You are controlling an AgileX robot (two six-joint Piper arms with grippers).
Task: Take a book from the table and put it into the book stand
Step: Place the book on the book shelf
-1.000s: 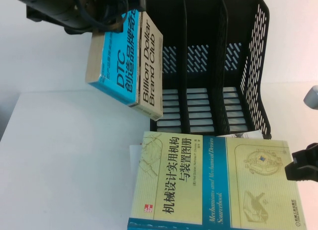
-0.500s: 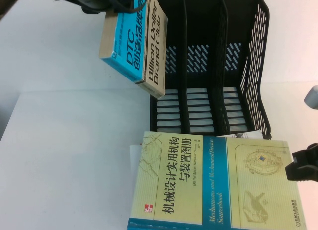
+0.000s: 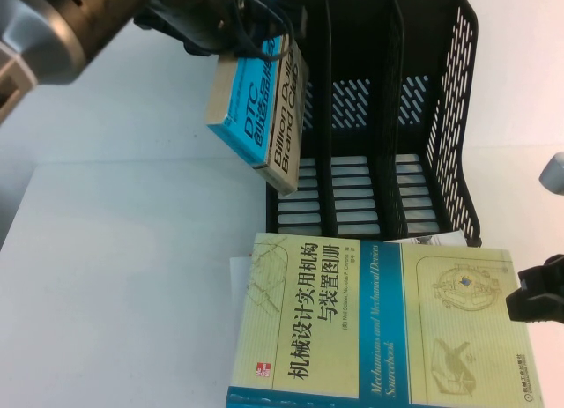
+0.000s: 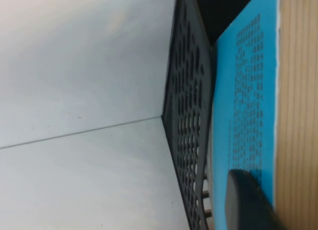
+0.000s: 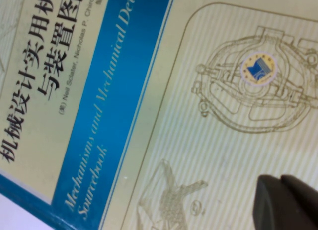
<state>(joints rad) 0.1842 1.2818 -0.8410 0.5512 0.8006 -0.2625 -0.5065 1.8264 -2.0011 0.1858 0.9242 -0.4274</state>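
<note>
A: So where was the book [image 3: 261, 117]?

B: Up off the table [image 3: 123, 276], hanging at about eleven o'clock in the high view, clamped by the left gripper [image 3: 231, 40] at its upper end. Its lower corner overlapped the front of the book stand's [image 3: 458, 117] leftmost compartment.

A: Which way did it run?

B: Long axis tilted, from the gripper down toward five o'clock, blue-and-grey cover facing the camera, page edges toward nine o'clock.

A: Did the left wrist view add anything?

B: Yes. It showed the book's [image 4: 246, 91] blue back cover with small print, the page block beside it, and one dark finger [image 4: 248, 202] pressed on that cover. The stand's [image 4: 186, 135] perforated wall stood just beside the book; the high view hid that side.

A: And the other arm?

B: The right gripper [image 3: 536, 295] sat at four o'clock, over the edge of the larger pale yellow-green book [image 3: 379, 329] lying flat in front of the stand. The right wrist view showed that cover [image 5: 164, 115] close up with only a dark fingertip [image 5: 285, 202] in the corner; I couldn't tell whether that claw was released or clenched.
</note>
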